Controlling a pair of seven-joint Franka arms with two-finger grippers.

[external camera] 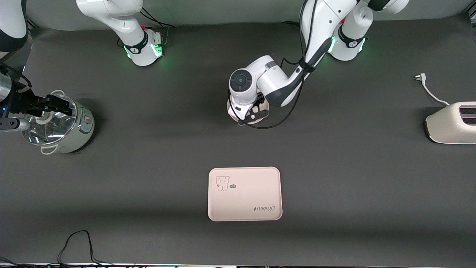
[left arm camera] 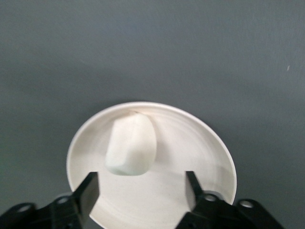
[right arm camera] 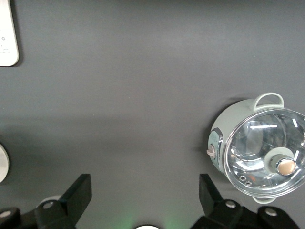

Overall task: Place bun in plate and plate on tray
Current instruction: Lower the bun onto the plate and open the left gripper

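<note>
The bun [left arm camera: 132, 145] lies in the round cream plate [left arm camera: 190, 143] in the left wrist view. The plate [external camera: 265, 107] sits on the dark table, farther from the front camera than the tray [external camera: 245, 178], and is mostly hidden under the left hand; the bun is hidden there. My left gripper [external camera: 256, 112] is just over the plate, open and empty, with its fingers [left arm camera: 90, 191] spread beside the bun [left arm camera: 141, 183]. My right gripper [external camera: 63, 105] waits high up, open and empty [right arm camera: 145, 183]. The tray lies bare, apart from the plate.
A pale green pot with a glass lid [external camera: 61, 124] stands toward the right arm's end, also in the right wrist view [right arm camera: 259, 152]. A cream toaster [external camera: 452, 123] with its plug [external camera: 420, 77] is toward the left arm's end. A black cable [external camera: 78, 242] lies at the front edge.
</note>
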